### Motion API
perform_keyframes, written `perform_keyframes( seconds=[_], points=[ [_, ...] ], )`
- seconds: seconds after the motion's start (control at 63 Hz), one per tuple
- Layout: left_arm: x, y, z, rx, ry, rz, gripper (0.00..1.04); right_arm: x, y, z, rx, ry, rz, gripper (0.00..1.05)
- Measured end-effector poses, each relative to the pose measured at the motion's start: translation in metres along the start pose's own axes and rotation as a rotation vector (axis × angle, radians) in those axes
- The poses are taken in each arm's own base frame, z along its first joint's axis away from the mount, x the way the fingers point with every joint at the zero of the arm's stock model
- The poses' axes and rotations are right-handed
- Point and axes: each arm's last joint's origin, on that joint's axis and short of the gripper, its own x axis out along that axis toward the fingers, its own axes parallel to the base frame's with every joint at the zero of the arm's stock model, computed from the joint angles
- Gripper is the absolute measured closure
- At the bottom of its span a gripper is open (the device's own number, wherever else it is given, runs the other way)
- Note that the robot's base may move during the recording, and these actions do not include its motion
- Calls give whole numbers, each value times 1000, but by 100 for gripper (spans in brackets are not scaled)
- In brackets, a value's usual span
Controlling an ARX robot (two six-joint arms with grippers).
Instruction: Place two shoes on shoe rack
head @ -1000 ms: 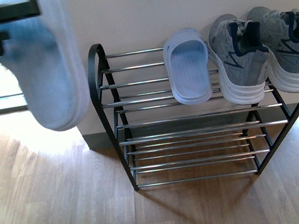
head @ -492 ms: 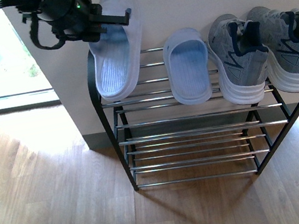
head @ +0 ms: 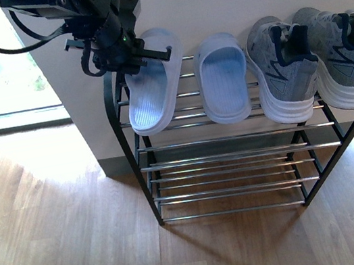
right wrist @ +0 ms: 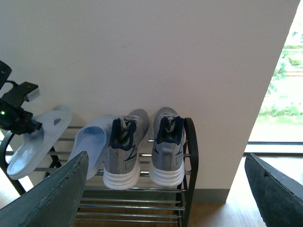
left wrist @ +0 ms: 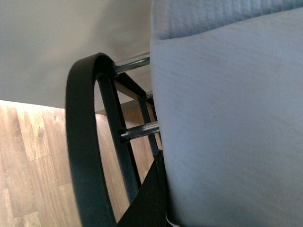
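1. The shoe rack (head: pixel 145 179), black-framed with chrome bars, is seen against a pale wall; in the front view its top tier runs from about 10 o'clock to 3 o'clock.
2. On that tier are lined, from the rack's left end: a pale blue slide sandal (head: pixel 152 82) held by the arm, a second slide sandal (head: pixel 223 77), then two grey knit sneakers (head: pixel 283 67), heels hanging over the front bar.
3. The left gripper (head: pixel 127 53) is pinched on the held sandal's upper, at 11 o'clock in the front view. The sandal is tilted, heel down over the front bars; whether it is bearing on the bars cannot be told.
4. In the left wrist view the sandal fills the right half of the frame, just beside the rack's rounded end loop (left wrist: pixel 83 142).
5. The right gripper (right wrist: pixel 165 189) is spread wide and empty, well apart from the rack.
6. Step judged in hand: setting down the last sandal; three shoes are already racked.
7. Next move calls for lowering until the sole is seated across the bars, then a release and a straight withdrawal. Risk: a heel-first slide off the front bar.
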Motion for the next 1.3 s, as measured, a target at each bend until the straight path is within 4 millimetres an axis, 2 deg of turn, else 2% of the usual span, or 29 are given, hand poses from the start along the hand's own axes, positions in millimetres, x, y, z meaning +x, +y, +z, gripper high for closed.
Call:
perform_keyframes(
  seconds=[0.095,0.159,0.302,0.429,0.556,0.683,0.826,0.921,1.096,1.143,1.207,1.238,1.286,1.302],
  points=[
    [4,-1,-2,0,4,-10,83,0,0,0,0,0,0,9],
    [4,-4,-1,-4,-17,-14,69,0,0,0,0,0,0,9],
    [-7,-8,2,-25,-62,-1,47,0,0,0,0,0,0,9],
    [-28,-8,6,-69,-101,62,28,0,0,0,0,0,0,9],
    [-67,-4,13,-140,-175,121,8,0,0,0,0,0,0,9],
    [-109,3,10,-199,-253,208,10,0,0,0,0,0,0,9],
    [-156,12,-13,-266,-308,312,9,0,0,0,0,0,0,9],
    [-190,20,-38,-309,-315,397,9,0,0,0,0,0,0,9],
    [-292,33,-110,-517,-378,588,9,0,0,0,0,0,0,9],
    [-311,35,-127,-566,-387,601,9,0,0,0,0,0,0,9],
    [-318,37,-128,-597,-433,568,11,0,0,0,0,0,1,9],
    [-314,40,-134,-562,-554,400,20,0,0,0,0,0,1,9],
    [-312,42,-144,-484,-635,315,27,0,0,0,0,0,0,9],
    [-312,41,-152,-428,-689,267,32,0,0,0,0,0,0,9]
  ],
)
